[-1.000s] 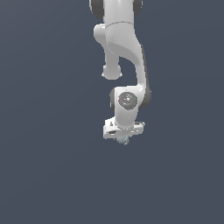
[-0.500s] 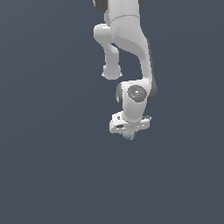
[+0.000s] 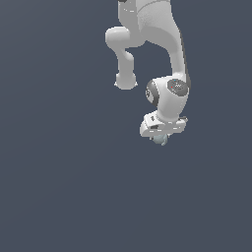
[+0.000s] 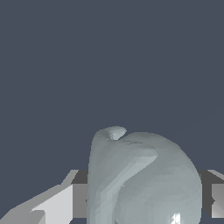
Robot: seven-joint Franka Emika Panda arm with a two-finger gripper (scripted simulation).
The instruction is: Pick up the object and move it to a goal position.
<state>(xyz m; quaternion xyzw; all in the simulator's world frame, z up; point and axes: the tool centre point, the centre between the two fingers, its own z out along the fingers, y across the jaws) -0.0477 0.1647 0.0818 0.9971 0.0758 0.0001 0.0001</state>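
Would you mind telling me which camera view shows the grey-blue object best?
The wrist view: the object fills the foreground between the fingers. The exterior view shows only a sliver of it under the gripper.

Pretty much wide open all round: the dark grey-blue surface (image 3: 59,187) was bare on every side of the gripper (image 3: 161,136), so nothing stood in its path either way across the exterior view. The only thing filling any space was the pale ball (image 4: 142,179) sitting between the fingers (image 4: 52,205), which blocked that gap completely.
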